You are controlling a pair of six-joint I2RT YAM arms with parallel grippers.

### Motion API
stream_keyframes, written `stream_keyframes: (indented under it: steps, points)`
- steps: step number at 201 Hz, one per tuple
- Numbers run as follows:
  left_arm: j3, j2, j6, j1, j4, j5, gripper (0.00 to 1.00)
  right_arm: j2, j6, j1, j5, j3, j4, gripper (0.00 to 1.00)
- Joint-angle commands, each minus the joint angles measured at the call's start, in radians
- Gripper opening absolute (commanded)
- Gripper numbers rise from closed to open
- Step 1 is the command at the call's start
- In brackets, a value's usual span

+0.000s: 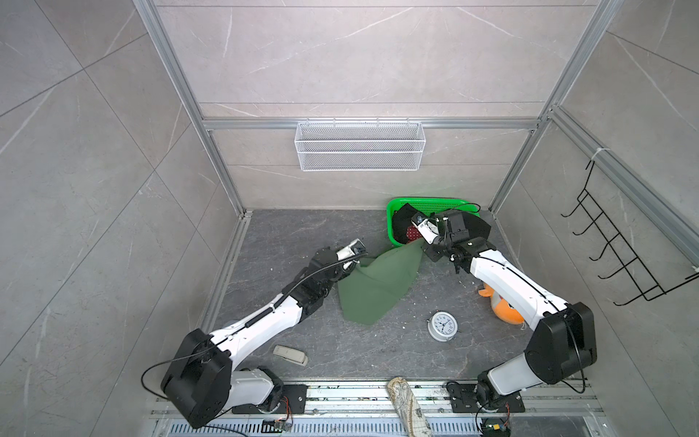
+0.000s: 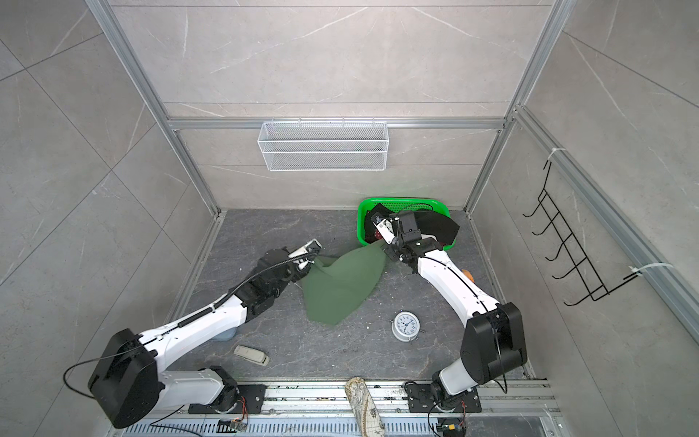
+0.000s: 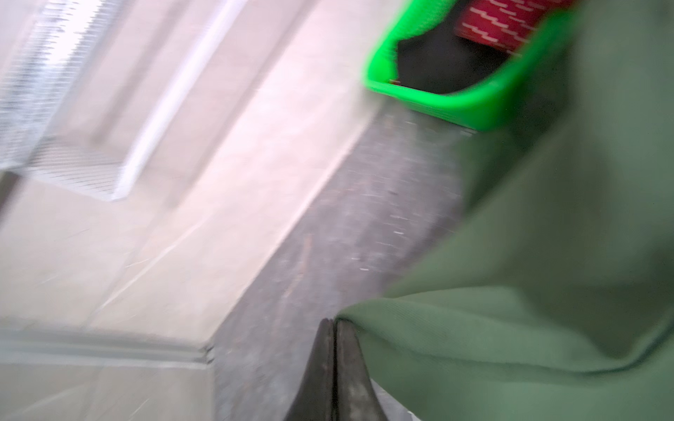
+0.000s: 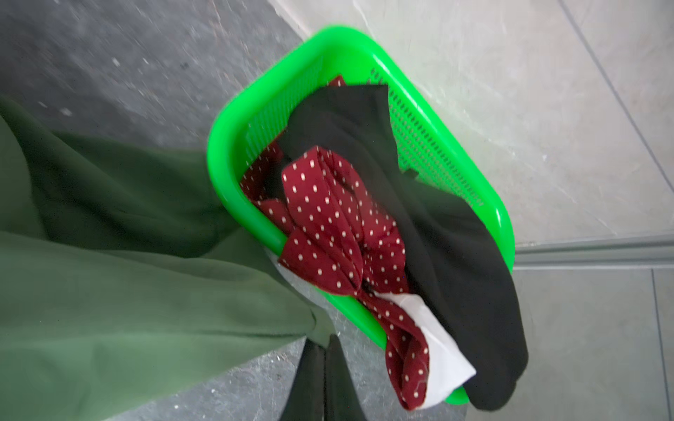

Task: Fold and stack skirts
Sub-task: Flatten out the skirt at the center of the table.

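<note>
The left gripper (image 3: 333,324) and right gripper (image 4: 324,344) are each pinching a corner of the olive green skirt (image 1: 374,283), jaws clenched on its edge. The cloth is sagging between them onto the table (image 1: 295,234) beside the green basket (image 4: 226,153). The red polka-dot skirt (image 4: 328,218) and black skirt (image 4: 456,237) are lying bunched inside that basket. The fabric is looking light, thin and limp, so gripping opposite hem corners is probably suiting it best.
</note>
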Motion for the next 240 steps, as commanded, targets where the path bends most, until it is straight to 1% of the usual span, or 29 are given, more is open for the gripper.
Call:
stream_keyframes:
  steps: [1, 16, 24, 38, 51, 68, 96, 113, 128, 153, 188, 198, 213, 240]
  points:
    - [0.108, -0.078, -0.067, 0.042, -0.105, -0.164, 0.0, -0.063, 0.017, 0.001, -0.085, 0.053, -0.05, 0.0]
    - [0.166, -0.127, -0.113, 0.092, -0.129, -0.199, 0.0, -0.09, 0.004, 0.002, -0.119, 0.076, -0.089, 0.0]
    - [0.197, -0.15, -0.135, 0.118, -0.149, -0.2, 0.0, -0.107, 0.0, 0.001, -0.134, 0.085, -0.106, 0.0]
    - [0.248, -0.173, -0.152, 0.168, -0.18, -0.181, 0.0, -0.14, 0.001, 0.002, -0.153, 0.101, -0.133, 0.0]
    - [0.305, -0.175, -0.154, 0.2, -0.226, -0.14, 0.0, -0.175, 0.016, 0.002, -0.182, 0.122, -0.162, 0.0]
    - [0.384, -0.159, -0.147, 0.218, -0.286, -0.077, 0.0, -0.221, 0.036, 0.002, -0.239, 0.159, -0.208, 0.0]
    - [0.523, -0.12, -0.143, 0.234, -0.378, 0.015, 0.0, -0.274, 0.089, 0.003, -0.287, 0.227, -0.271, 0.0]
    - [0.593, -0.105, -0.143, 0.253, -0.425, 0.05, 0.0, -0.296, 0.12, 0.007, -0.303, 0.268, -0.314, 0.0]
    - [0.643, -0.099, -0.143, 0.267, -0.462, 0.056, 0.0, -0.318, 0.129, 0.01, -0.321, 0.289, -0.343, 0.0]
    - [0.671, -0.106, -0.144, 0.303, -0.511, 0.121, 0.0, -0.342, 0.126, 0.014, -0.361, 0.302, -0.375, 0.0]
    - [0.676, -0.078, -0.16, 0.37, -0.547, 0.184, 0.0, -0.315, 0.148, 0.012, -0.353, 0.296, -0.354, 0.0]
    - [0.682, -0.058, -0.176, 0.402, -0.549, 0.214, 0.0, -0.295, 0.165, 0.013, -0.348, 0.298, -0.34, 0.0]
    - [0.695, -0.021, -0.218, 0.467, -0.546, 0.295, 0.0, -0.258, 0.196, 0.012, -0.34, 0.299, -0.309, 0.0]
    - [0.765, 0.092, -0.27, 0.571, -0.535, 0.416, 0.0, -0.202, 0.23, 0.013, -0.319, 0.275, -0.2, 0.0]
